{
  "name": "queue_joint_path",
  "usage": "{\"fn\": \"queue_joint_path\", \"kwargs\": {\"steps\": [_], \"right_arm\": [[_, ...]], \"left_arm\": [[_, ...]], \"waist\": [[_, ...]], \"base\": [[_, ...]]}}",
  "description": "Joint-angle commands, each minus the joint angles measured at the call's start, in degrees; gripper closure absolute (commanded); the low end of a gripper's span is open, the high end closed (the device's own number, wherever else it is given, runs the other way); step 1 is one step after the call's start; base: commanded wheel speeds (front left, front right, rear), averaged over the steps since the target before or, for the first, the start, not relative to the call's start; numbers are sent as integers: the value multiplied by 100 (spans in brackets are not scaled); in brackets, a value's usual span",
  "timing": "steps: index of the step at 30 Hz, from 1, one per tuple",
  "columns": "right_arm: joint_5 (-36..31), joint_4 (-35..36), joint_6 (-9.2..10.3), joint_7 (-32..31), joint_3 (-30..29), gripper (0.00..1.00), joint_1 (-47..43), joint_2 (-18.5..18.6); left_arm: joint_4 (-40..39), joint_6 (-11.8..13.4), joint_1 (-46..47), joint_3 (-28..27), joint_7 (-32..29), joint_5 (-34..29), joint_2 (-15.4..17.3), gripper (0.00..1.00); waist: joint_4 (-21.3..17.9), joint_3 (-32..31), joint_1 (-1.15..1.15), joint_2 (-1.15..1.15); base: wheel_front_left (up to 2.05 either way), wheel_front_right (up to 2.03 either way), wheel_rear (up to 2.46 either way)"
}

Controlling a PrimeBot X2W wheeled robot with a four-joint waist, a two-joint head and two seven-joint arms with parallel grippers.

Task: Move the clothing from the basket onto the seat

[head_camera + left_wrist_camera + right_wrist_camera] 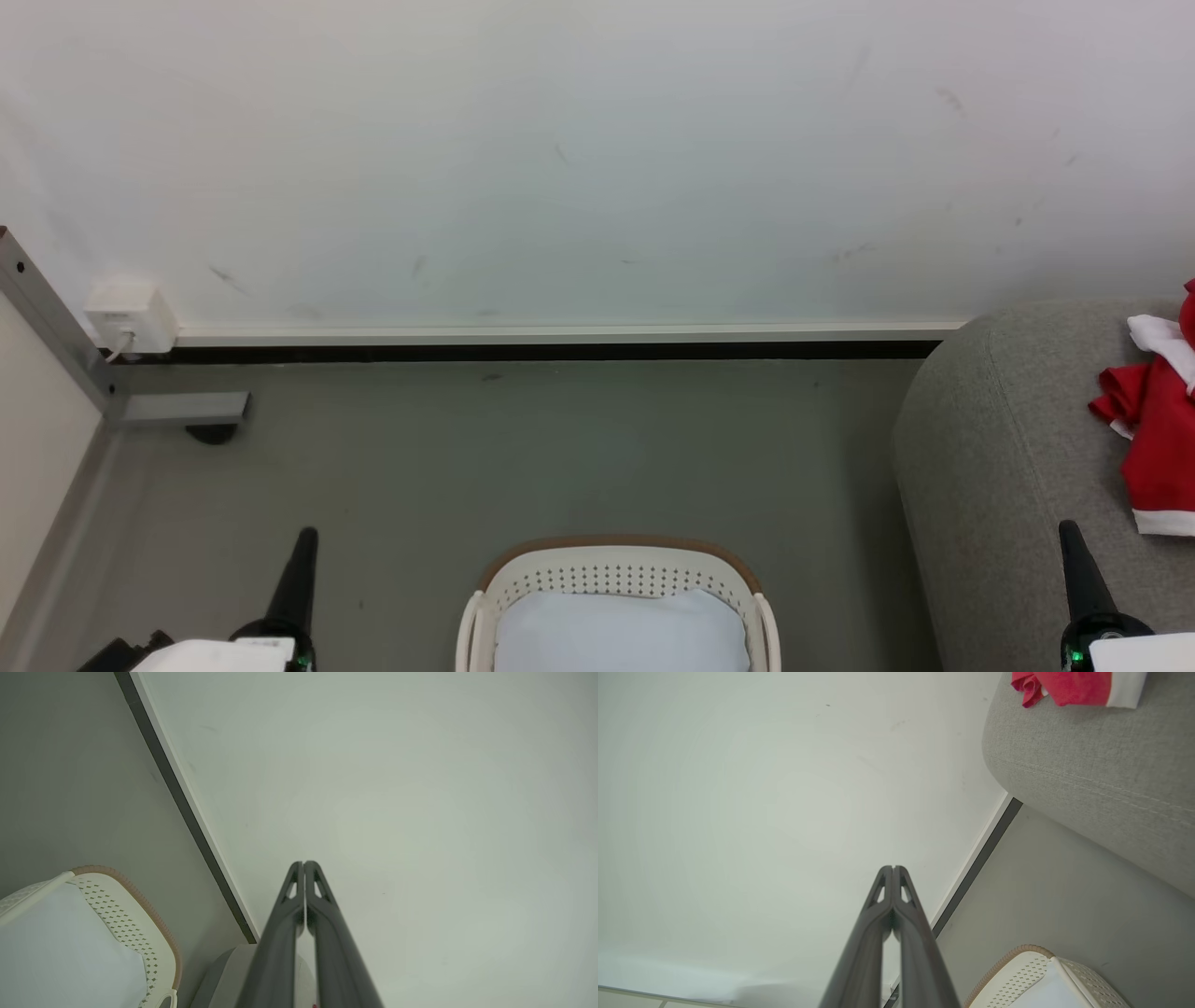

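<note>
Some clothing (1158,448) on the seat (999,467)

Red white-trimmed clothing (1156,439) crumpled on grey seat (990,467); cream basket (616,574) on floor.

Setting: a plain indoor room, probably a test space dressed as a home corner. Evidence: bare, scuffed white wall (597,159), pale skirting (560,333) over a smooth grey floor (523,448), and a surface-mounted socket box (131,315) with a cable beside a grey metal frame leg (56,327). Domestic items: grey upholstered seat (1008,448) against the wall, laundry basket (611,560) on the floor, red clothing (1158,439) on the seat's far edge.
</note>
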State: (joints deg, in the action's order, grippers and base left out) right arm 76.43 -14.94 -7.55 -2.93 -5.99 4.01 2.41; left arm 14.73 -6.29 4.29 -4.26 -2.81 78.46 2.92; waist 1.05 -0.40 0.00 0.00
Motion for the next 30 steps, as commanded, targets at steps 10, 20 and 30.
{"fn": "queue_joint_path", "kwargs": {"steps": [10,20,30], "right_arm": [[592,68,9,-129,-36,100,147,63],[1049,88,10,-245,-51,100,191,65],[1486,104,11,-351,-64,100,239,68]], "left_arm": [[-49,-68,128,-102,-146,514,13,100],[-61,-92,168,-171,-258,917,7,100],[-74,-128,213,-228,-361,1287,2,100]], "waist": [[-31,17,0,0],[-62,34,0,0],[-92,51,0,0]], "base": [[0,0,0],[0,0,0],[0,0,0]]}}
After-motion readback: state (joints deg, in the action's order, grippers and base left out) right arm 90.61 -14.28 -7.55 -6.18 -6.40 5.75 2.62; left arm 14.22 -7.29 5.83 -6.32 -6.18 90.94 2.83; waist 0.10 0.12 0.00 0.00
